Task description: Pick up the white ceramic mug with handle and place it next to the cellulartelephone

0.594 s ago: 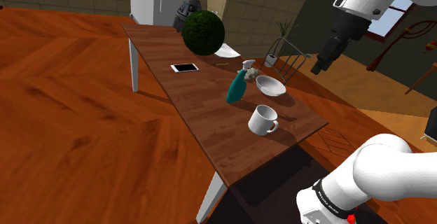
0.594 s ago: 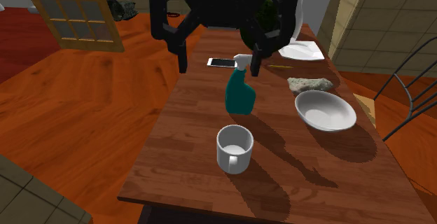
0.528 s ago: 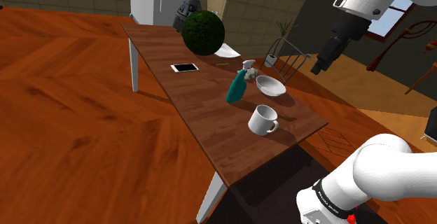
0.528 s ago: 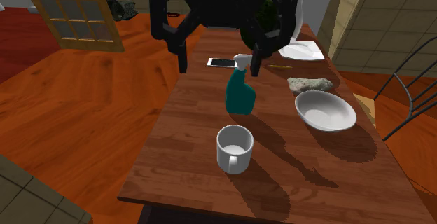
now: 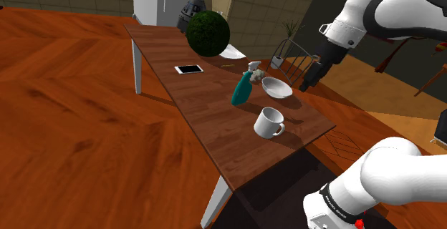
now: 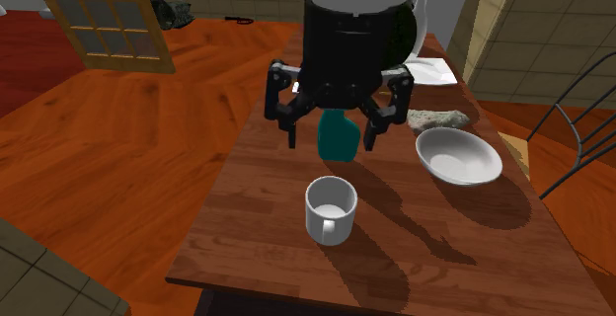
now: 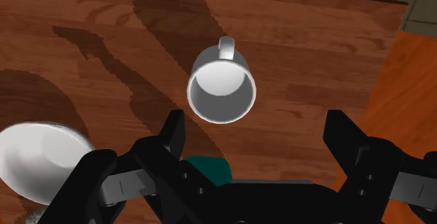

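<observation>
A white mug [image 5: 269, 123] with a handle stands upright near the table's close end, also seen as mug [image 6: 331, 208] and mug [image 7: 221, 86]. The phone [image 5: 188, 69] lies flat farther along the wooden table [image 5: 208, 113]. My black gripper [image 6: 333, 136] hangs open in the air above the table, near the mug and the teal spray bottle [image 5: 243, 86]. In the wrist view the gripper [image 7: 258, 128] has its fingers wide apart, holding nothing, with the mug just ahead of them. In the shoulder view the gripper [image 5: 306, 84] is above the table's far edge.
A white bowl [image 6: 457, 155] sits beside the bottle, with a grey lumpy thing [image 6: 437, 118] behind it. A round dark green plant [image 5: 208, 33] stands past the phone. A metal chair [image 6: 577, 146] is at the table's side. Wood floor surrounds the table.
The arm has come down and toward the mug; the open gripper now hangs much lower over the table. The mug, bottle and bowl have not moved.
</observation>
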You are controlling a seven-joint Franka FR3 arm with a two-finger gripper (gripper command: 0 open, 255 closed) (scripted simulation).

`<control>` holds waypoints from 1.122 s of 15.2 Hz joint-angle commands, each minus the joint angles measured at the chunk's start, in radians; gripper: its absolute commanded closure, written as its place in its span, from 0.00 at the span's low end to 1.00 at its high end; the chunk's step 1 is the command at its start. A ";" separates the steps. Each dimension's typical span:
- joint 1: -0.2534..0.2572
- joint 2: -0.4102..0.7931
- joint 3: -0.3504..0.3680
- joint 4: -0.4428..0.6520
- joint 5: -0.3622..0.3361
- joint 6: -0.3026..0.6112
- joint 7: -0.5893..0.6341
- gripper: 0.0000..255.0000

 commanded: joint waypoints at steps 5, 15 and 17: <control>-0.020 0.080 -0.036 -0.141 -0.031 0.238 -0.046 0.00; -0.046 0.355 -0.095 -0.247 -0.061 0.641 -0.116 0.00; -0.044 0.378 -0.096 -0.259 -0.059 0.676 -0.117 0.00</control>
